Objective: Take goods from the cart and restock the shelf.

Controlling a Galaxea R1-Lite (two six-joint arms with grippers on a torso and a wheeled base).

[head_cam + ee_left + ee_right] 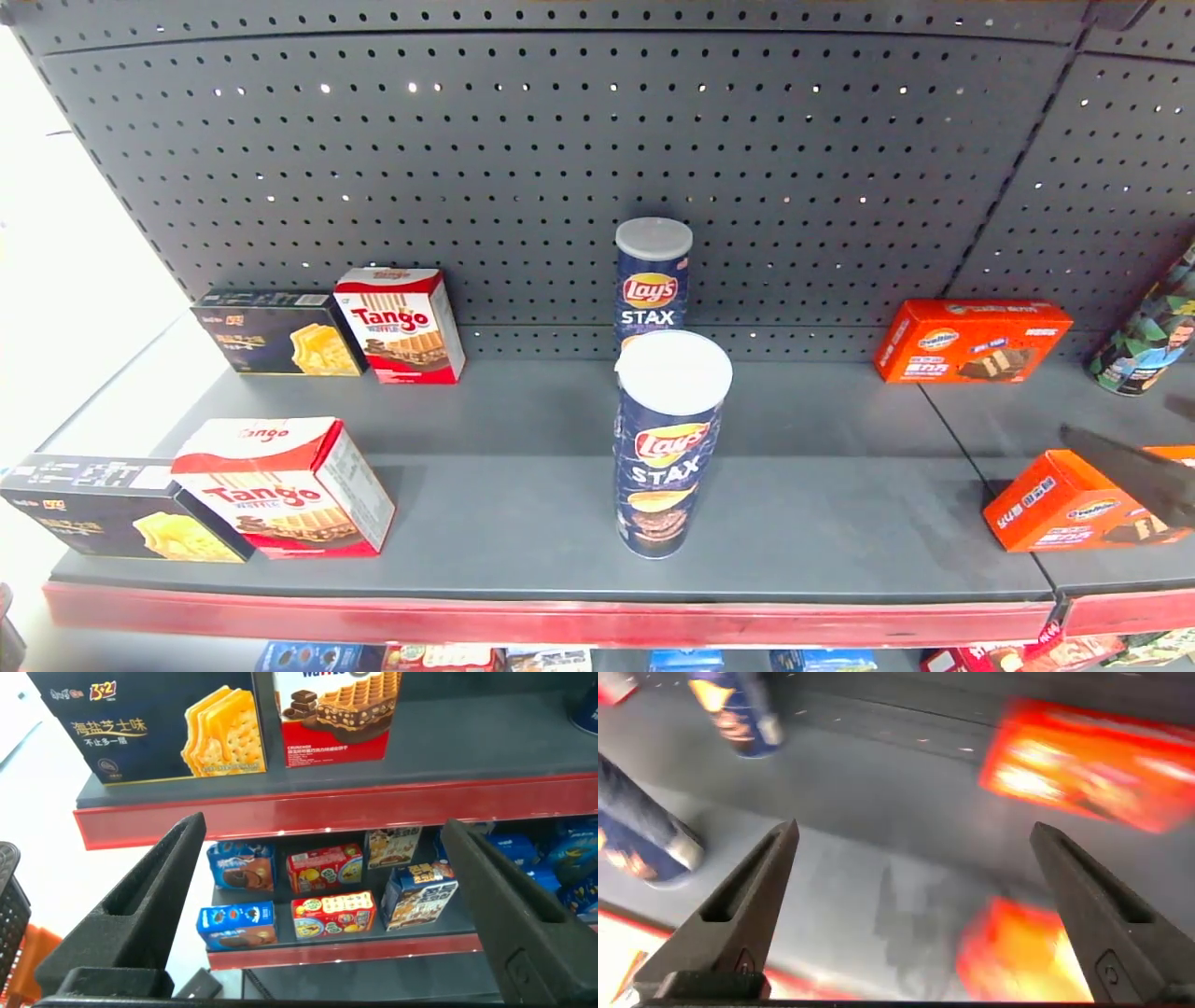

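On shelf (822, 485) — navy, white-lidded can (667, 448)

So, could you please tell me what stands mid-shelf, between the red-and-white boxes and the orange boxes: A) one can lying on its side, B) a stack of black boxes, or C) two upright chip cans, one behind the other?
C: the front can and the rear can both stand upright on the shelf, lids on, one behind the other.

Two chip cans (669, 448), two wafer boxes (280, 490), two cracker boxes (112, 509), two orange boxes (971, 341), one patterned can (1148, 341).
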